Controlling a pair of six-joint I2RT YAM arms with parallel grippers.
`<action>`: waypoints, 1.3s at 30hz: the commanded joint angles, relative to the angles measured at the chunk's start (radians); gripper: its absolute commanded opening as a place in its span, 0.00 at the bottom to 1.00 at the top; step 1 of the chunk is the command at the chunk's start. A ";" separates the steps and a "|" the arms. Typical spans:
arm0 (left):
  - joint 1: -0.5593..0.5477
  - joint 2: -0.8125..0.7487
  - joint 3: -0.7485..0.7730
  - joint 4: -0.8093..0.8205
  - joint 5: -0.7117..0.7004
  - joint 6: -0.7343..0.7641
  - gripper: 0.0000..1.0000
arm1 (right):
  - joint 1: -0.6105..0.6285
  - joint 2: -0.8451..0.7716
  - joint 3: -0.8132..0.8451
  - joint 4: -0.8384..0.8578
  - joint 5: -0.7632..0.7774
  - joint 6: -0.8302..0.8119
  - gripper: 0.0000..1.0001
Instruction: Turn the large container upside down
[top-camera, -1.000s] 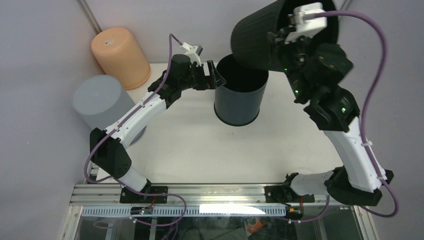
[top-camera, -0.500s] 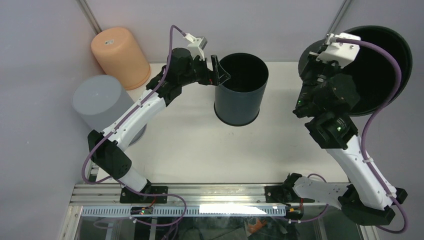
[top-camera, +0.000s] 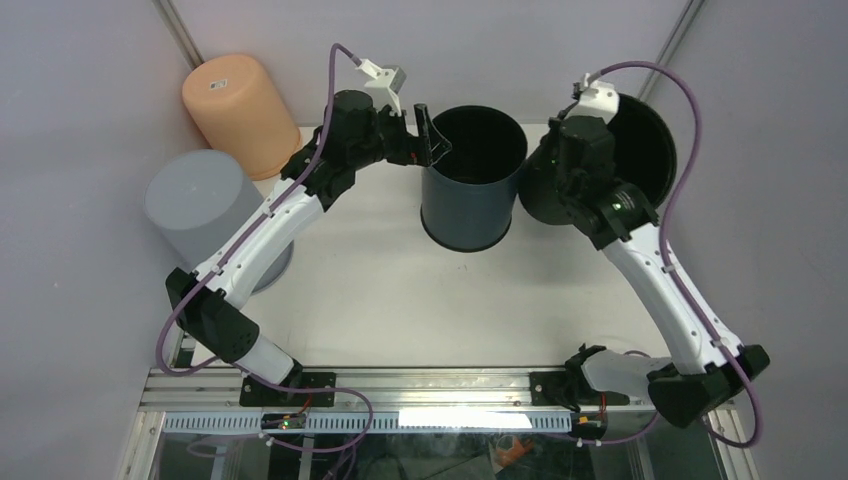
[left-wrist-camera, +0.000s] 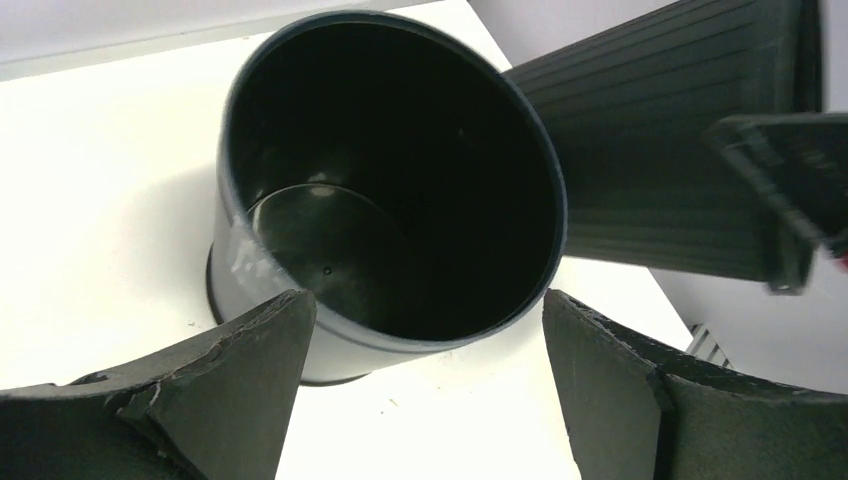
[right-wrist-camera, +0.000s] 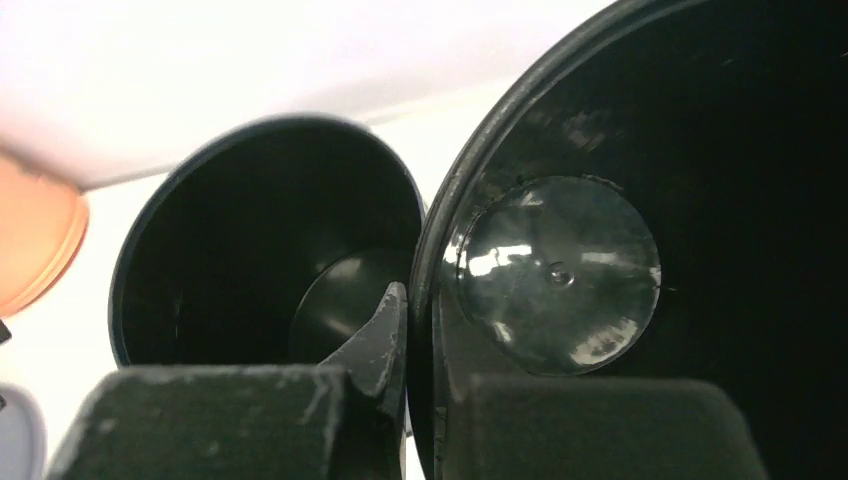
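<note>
Lowering large container (top-camera: 648, 150) in right hand (right-wrist-camera: 421, 338)

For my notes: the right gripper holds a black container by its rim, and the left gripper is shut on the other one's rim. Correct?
No: the left gripper is open, fingers wide apart, facing the upright black container, as the left wrist view shows. The right gripper does hold the ribbed container.

Robotics lab test cell, 2 arms, left arm (top-camera: 265, 230) and right arm (top-camera: 665, 285), bolted to an aluminium rail (top-camera: 440, 385) at the near edge of a white surface (top-camera: 380, 290), purple cables (top-camera: 696, 125) trailing, plain grey wall panels (top-camera: 80, 60), metal corner posts (top-camera: 177, 35).
</note>
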 joint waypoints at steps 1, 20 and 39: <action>0.007 -0.078 0.010 0.009 -0.027 0.015 0.88 | 0.020 0.065 -0.022 0.217 -0.346 0.257 0.00; 0.026 -0.082 0.003 0.015 0.062 -0.014 0.88 | -0.333 0.026 -0.322 0.647 -1.003 0.595 0.00; 0.026 0.065 0.000 -0.028 0.108 -0.063 0.88 | -0.528 0.022 -0.641 0.981 -1.137 0.925 0.00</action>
